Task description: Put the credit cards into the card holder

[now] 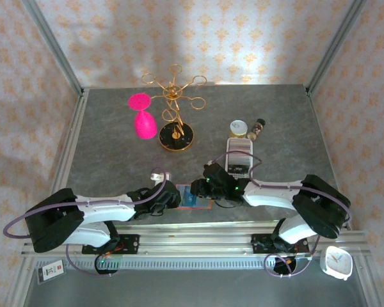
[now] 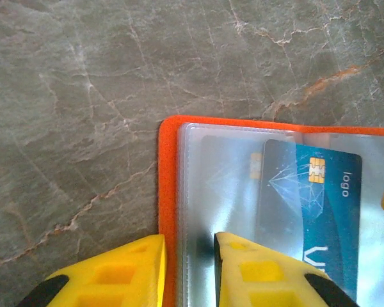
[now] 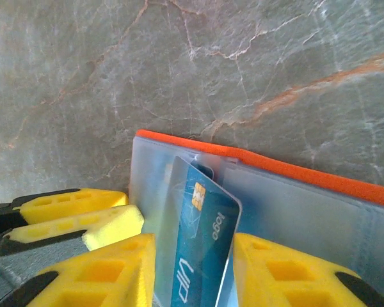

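Left gripper (image 2: 189, 249) parted around holder (image 2: 168, 173) edge, lower centre. Right gripper (image 3: 193, 256) parted around card (image 3: 203, 220), half-pocketed, lower centre. Risk: crooked push jams card; holder slips.

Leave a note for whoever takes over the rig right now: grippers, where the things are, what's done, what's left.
Left gripper: part open around the orange edge of the card holder, which lies open.
Right gripper: open, jaws either side of the teal card.
Done: a pale card is in a pocket; the teal card is partly in.
Left: probably push the teal card home, then check for more cards.
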Controlling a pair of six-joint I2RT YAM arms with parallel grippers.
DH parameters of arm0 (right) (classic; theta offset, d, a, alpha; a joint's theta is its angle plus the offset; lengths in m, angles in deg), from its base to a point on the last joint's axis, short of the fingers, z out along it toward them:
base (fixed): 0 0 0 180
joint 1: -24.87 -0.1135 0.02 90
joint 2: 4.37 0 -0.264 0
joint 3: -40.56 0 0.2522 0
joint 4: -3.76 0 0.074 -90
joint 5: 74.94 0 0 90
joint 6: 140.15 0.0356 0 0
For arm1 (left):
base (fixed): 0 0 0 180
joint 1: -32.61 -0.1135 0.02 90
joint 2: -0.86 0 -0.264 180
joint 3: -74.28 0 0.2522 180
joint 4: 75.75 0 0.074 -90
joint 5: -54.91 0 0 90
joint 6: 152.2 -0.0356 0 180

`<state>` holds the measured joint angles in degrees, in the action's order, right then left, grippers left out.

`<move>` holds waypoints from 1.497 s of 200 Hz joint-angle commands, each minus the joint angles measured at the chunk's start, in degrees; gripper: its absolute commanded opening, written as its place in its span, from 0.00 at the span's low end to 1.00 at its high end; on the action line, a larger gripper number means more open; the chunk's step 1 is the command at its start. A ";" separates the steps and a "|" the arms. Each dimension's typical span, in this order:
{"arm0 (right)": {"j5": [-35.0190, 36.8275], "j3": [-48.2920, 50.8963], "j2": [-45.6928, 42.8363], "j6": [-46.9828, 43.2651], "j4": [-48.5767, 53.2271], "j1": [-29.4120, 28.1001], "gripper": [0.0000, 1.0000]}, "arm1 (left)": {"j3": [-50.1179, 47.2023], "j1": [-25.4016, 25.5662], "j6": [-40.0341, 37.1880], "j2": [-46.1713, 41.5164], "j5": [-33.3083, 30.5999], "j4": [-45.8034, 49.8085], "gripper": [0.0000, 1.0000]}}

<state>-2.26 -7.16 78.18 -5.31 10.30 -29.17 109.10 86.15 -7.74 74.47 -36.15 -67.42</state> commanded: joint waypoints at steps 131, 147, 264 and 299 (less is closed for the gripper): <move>6.16 -4.30 7.92 2.73 2.09 -5.51 0.14 | -4.73 0.53 0.31 -1.04 5.53 -1.80 0.29; 6.42 -5.44 8.81 2.13 1.33 -6.35 0.13 | -4.51 0.53 0.30 -0.82 5.30 -1.43 0.30; 16.79 -1.91 -3.30 3.64 10.41 -7.83 0.22 | -3.51 0.53 0.20 -0.49 5.19 -0.45 0.32; 17.28 0.92 -5.16 5.94 12.84 -7.80 0.28 | -3.28 0.52 -0.01 0.70 5.58 -0.41 0.32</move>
<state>11.77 -8.45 73.94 -1.31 18.54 -36.71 106.31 86.15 -8.11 72.98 -34.51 -71.50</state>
